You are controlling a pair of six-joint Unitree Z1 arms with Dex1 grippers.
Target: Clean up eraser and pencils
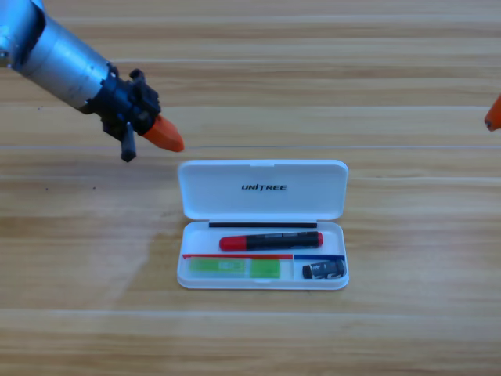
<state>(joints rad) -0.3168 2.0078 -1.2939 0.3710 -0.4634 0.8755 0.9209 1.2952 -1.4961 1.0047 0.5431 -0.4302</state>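
A white UNITREE case [262, 188] lies open at the middle of the table, its lid folded back. In its tray the black pencil with a red end [270, 240] lies across the upper part. Below it at the left lies the light green pencil [235, 267]. The small black eraser [323, 270] sits in the lower right compartment. My left gripper [166, 136] hangs above the table, up and to the left of the case, holding nothing. Only an orange tip of my right gripper [493, 115] shows at the right edge.
The wooden table [78, 258] spreads out on all sides of the case. The left arm's grey body [55, 51] comes in from the upper left corner.
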